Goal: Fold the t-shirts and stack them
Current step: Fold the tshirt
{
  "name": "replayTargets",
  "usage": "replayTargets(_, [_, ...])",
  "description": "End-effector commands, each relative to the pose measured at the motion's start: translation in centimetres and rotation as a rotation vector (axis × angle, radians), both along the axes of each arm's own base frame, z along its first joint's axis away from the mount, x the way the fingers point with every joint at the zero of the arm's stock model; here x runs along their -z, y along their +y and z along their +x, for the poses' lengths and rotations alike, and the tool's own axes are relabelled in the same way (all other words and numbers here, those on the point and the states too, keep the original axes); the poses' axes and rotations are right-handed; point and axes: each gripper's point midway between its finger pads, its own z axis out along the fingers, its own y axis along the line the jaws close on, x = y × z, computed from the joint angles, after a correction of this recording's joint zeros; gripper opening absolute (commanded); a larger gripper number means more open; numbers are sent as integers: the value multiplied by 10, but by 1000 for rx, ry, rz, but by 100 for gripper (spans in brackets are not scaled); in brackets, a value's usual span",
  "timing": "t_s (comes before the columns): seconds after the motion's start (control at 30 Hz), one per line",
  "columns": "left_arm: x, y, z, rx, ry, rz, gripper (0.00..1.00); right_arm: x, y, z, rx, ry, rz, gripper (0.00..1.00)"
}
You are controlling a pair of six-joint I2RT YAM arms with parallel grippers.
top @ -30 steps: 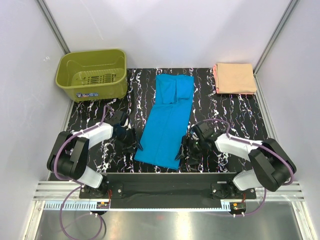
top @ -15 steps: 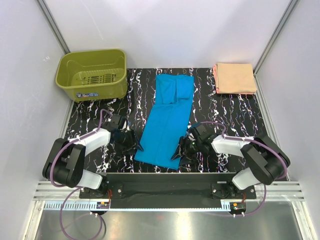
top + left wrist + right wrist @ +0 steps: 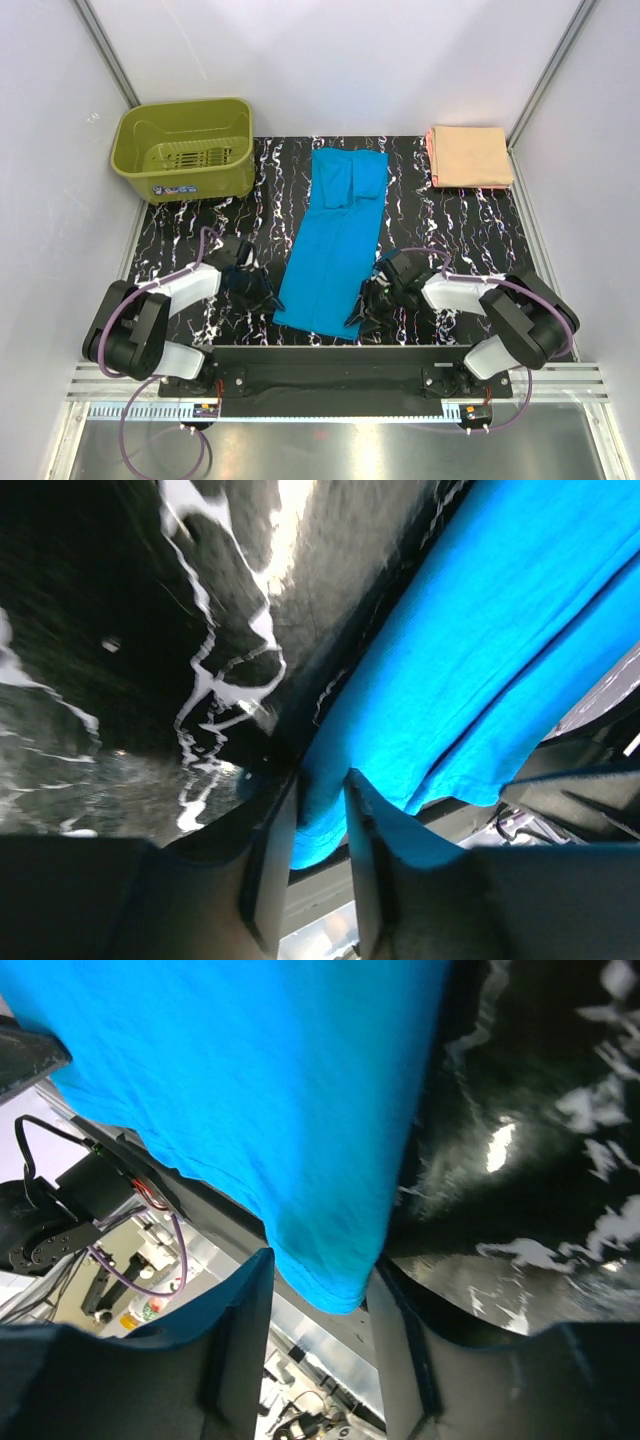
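Turquoise t-shirt point(image 3: 335, 245) lies folded lengthwise mid-surface point(image 3: 460, 230), and the peach t-shirt point(image 3: 470, 156) sits folded at the far right corner. Within the last second both arms slid onto its 2 near hem corners, readying the next fold. The left fingers point(image 3: 268, 870) are narrow around 1 corner, perhaps pinching it; I cannot tell. The right fingers point(image 3: 240, 1340) are half-open, straddling the other.

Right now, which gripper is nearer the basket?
Left. The left gripper: near left corner of the blue shirt, in front of the basket; the right gripper: its near right corner, farther across.
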Motion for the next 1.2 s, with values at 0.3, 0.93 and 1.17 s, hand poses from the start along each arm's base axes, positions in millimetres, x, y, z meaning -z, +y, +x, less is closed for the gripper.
replayTargets(0.3, [26,7,-60,66,105,147,15,14,-43,-19,100,6,-195,13])
replayTargets(0.93, [-37,-37,-34,176,-57,91,11,-22,-59,-6,123,-114,-258,0])
replayTargets(1.17, [-54,-67,-19,200,-50,-7,10,-30,-34,4,122,-69,-176,0])
